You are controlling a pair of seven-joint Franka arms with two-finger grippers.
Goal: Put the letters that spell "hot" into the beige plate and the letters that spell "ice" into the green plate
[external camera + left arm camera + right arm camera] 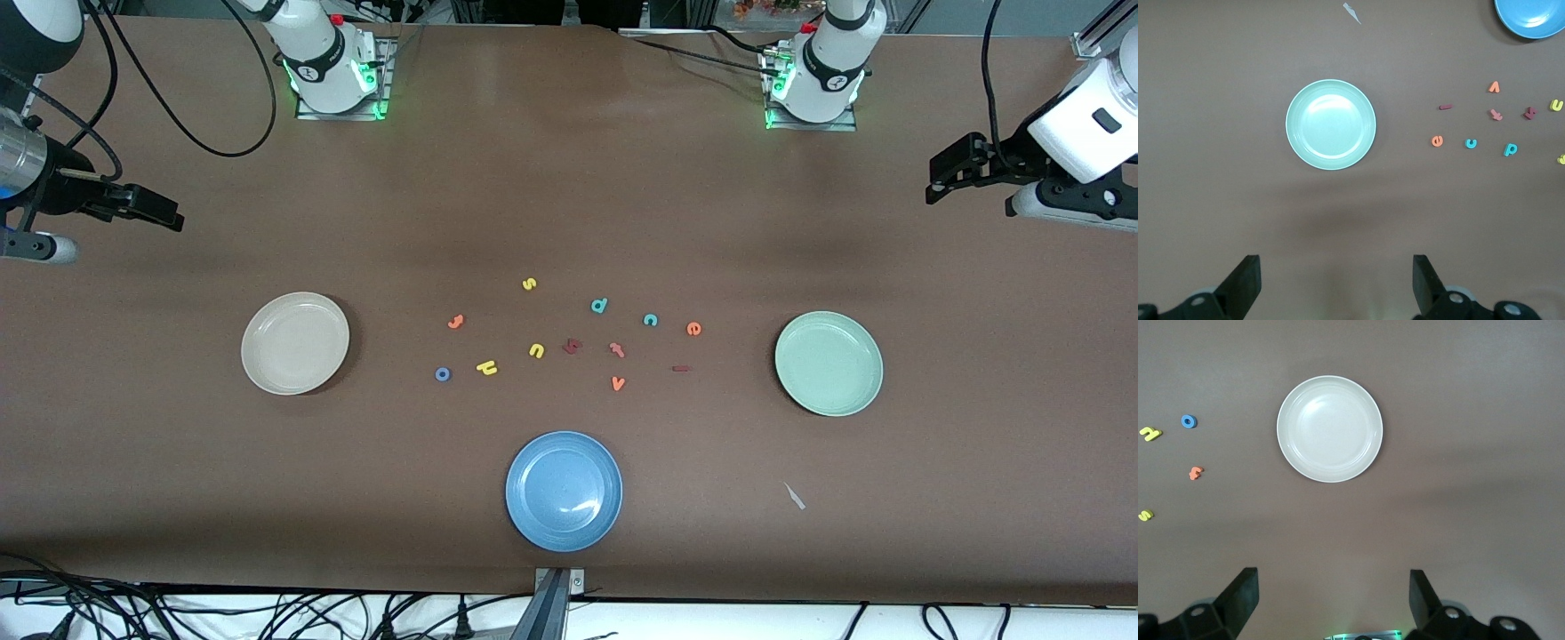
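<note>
Front view: both arms wait at the ends of the tabletop (569, 178), nothing held. The right gripper (164, 213) hangs over the right arm's end, its jaws apart and empty; the left gripper (944, 173) hangs over the left arm's end, likewise spread and empty. The beige plate (295, 342) lies toward the right arm's end, the green plate (829, 363) toward the left arm's end, both bare. All letters sit scattered between them. Blue "o" (442, 374) and yellow "h" (486, 367) lie on the beige plate's side of the cluster, so the right arm looks nearer to them; the orange "t" (616, 349) sits mid-cluster. Teal "c" (650, 320), orange "e" (693, 329) and the dark red "i" (681, 367) lie on the green plate's side, closer to the left arm. The "i" lies with its long axis along the tabletop's length. A blue plate (564, 491) lies nearer the camera than the letters.

Left wrist view: the left gripper's fingers (1245, 283) stand wide apart over bare tabletop; the green plate is ahead of them, with "e", "c" and "i" off past its rim.

Right wrist view: the right gripper's fingers (1241, 597) are equally spread; the beige plate is ahead, "o" and "h" off to one side.
</note>
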